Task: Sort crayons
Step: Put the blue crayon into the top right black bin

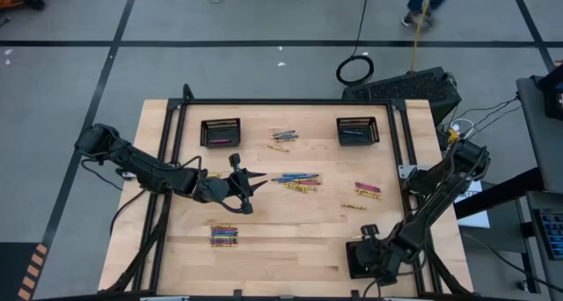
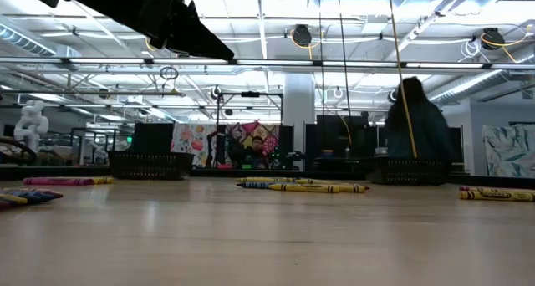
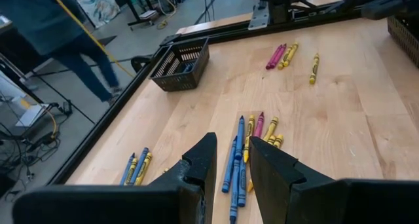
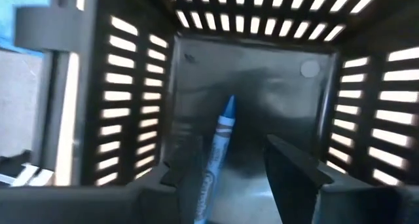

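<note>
The left arm is stretched across the pale wooden table (image 1: 290, 239) from nine o'clock toward the centre, its forearm held low and nearly level. The left pincer (image 1: 251, 185) is seen hovering above the table, its two dark fingers (image 3: 203, 168) parted narrowly with nothing between them. Just beyond it, toward three o'clock, a loose cluster of thin blue, yellow and magenta crayons (image 1: 297, 181) lies flat on the wood.

The right arm is folded back at four o'clock, its wrist bent down so that the right pincer (image 1: 365, 248) reaches into a black slotted rectangular basket (image 4: 262, 80) at the table's five o'clock edge. Its fingers are spread apart, and a blue paper-wrapped crayon (image 4: 217, 155) is seen between them, leaning on the basket floor; whether it is touched by them cannot be told.

Further crayons lie in small groups at twelve (image 1: 281, 139), three (image 1: 365, 192) and seven o'clock (image 1: 224, 237).
</note>
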